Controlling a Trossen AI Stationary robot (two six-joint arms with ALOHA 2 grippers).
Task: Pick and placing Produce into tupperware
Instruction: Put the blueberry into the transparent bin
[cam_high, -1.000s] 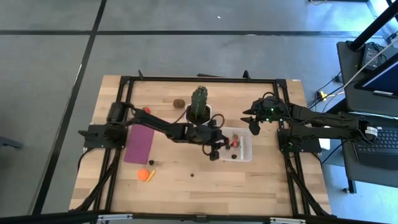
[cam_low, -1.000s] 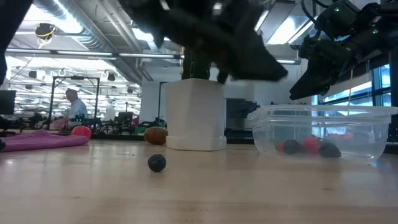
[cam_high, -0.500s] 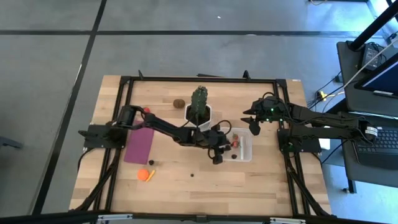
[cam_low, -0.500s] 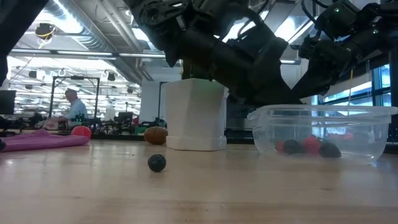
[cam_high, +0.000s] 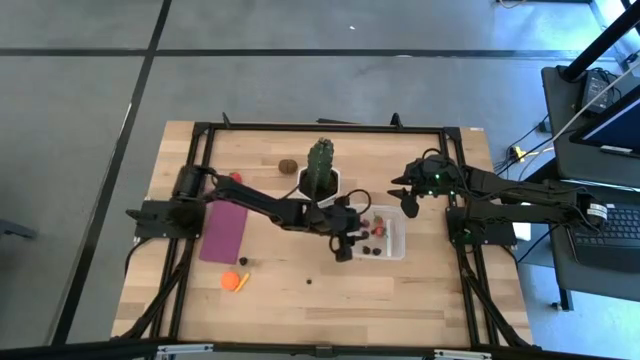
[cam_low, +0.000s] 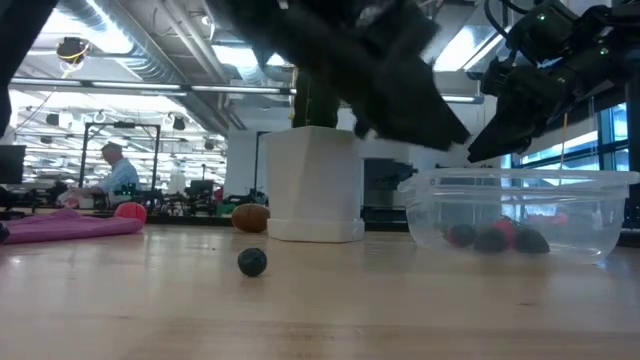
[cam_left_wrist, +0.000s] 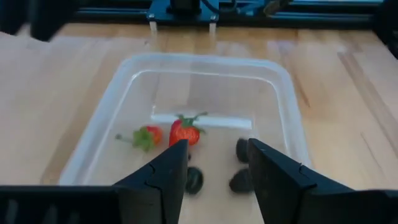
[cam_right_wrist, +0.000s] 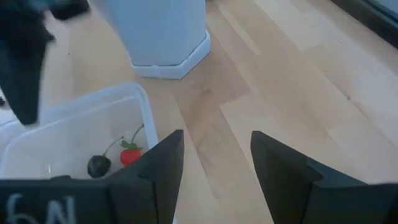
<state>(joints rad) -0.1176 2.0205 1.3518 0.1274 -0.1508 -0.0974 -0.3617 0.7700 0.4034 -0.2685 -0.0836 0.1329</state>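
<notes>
Currently the left gripper (cam_high: 343, 243) is held open and empty beside the clear tupperware (cam_high: 397, 245), where strawberries (cam_left_wrist: 185, 131) and dark berries (cam_left_wrist: 241, 181) lie; its rim could be clipped and shifted.

One tupperware (cam_left_wrist: 283, 81), one cactus pot (cam_low: 312, 185) and one purple mat (cam_high: 224, 231) are counted. Two grippers are present. Two strawberries (cam_left_wrist: 183, 130) and four dark berries (cam_left_wrist: 241, 149) are counted inside.

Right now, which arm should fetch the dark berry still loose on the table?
Left. Its claw is open and empty at the tupperware's near edge, close to the berry. The right claw hangs beyond the tupperware, farther off.
</notes>
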